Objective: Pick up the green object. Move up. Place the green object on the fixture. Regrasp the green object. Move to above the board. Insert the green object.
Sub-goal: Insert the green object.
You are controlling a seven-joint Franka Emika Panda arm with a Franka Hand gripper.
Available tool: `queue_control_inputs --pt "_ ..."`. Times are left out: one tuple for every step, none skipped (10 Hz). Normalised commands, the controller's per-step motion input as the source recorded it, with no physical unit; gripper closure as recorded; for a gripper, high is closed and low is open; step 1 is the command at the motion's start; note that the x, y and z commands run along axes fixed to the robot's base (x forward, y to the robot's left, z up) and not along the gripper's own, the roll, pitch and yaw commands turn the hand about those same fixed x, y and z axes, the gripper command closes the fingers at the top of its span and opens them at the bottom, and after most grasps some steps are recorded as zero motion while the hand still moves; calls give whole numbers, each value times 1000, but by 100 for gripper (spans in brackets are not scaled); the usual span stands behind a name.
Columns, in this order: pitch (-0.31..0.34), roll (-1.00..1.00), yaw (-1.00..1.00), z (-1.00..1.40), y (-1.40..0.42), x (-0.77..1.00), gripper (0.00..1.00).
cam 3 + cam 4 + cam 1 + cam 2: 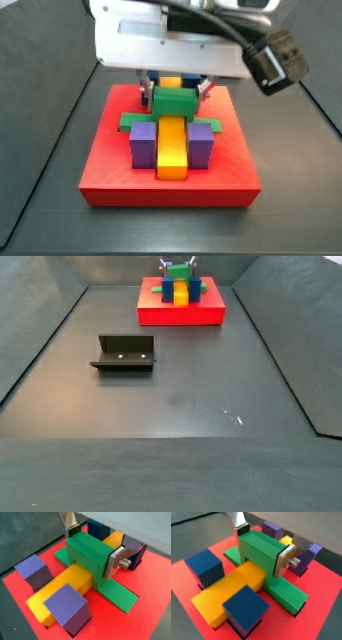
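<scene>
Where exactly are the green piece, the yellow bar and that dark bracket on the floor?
green object (90, 557): a wrist view, its upper block, held in the gripper (93, 548).
yellow bar (171, 148): a side view, its top face.
fixture (124, 353): a side view, its upright wall.

The gripper (178, 266) is cut off by the frame edge in a side view.
</scene>
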Motion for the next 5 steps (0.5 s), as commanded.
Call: queue_control_inputs --pt "0 -70 -71 -371 0 0 100" --pt "0 -63 -51 -346 0 0 100" --pt "0 -20 -29 -271 0 0 100" --pt "0 0 -6 0 0 0 100" --pt "0 0 0 0 0 0 100"
